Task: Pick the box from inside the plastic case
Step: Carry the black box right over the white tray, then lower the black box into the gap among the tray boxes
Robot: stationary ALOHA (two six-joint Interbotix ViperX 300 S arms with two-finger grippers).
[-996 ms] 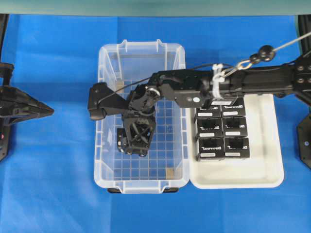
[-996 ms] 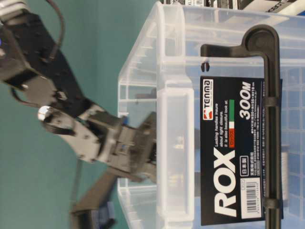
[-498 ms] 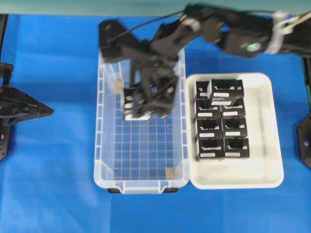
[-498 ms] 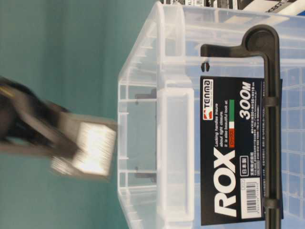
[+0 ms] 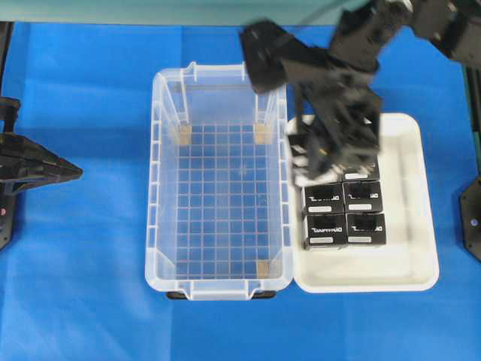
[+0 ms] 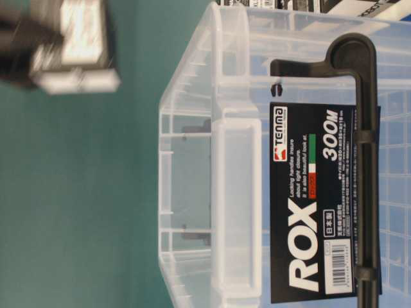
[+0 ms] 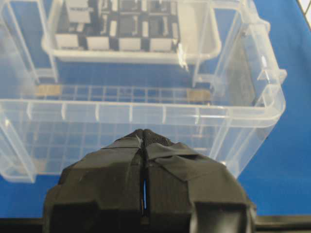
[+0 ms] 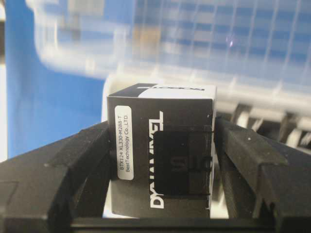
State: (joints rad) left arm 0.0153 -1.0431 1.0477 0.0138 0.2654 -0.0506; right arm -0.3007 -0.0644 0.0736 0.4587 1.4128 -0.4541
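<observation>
My right gripper (image 5: 331, 147) is shut on the black box (image 5: 307, 158) and holds it in the air over the far-left part of the white tray, right of the plastic case (image 5: 218, 278). It is motion-blurred. In the right wrist view the box (image 8: 163, 121), with white lettering and a white label strip, sits between the two fingers (image 8: 87, 150). The clear case with its grid floor holds no box; it also shows in the left wrist view (image 7: 146, 114). My left gripper (image 5: 71, 171) is shut and empty, left of the case.
The shallow white tray (image 5: 409, 248) right of the case holds several identical black boxes (image 5: 344, 214) in rows. Tan pads (image 5: 263, 267) sit in the case corners. A blue cloth (image 5: 83, 286) covers the table. The table-level view shows the case's labelled end wall (image 6: 237, 192).
My right gripper has lifted the box up out of the case and carried it right, over the white tray. The left arm has not moved.
</observation>
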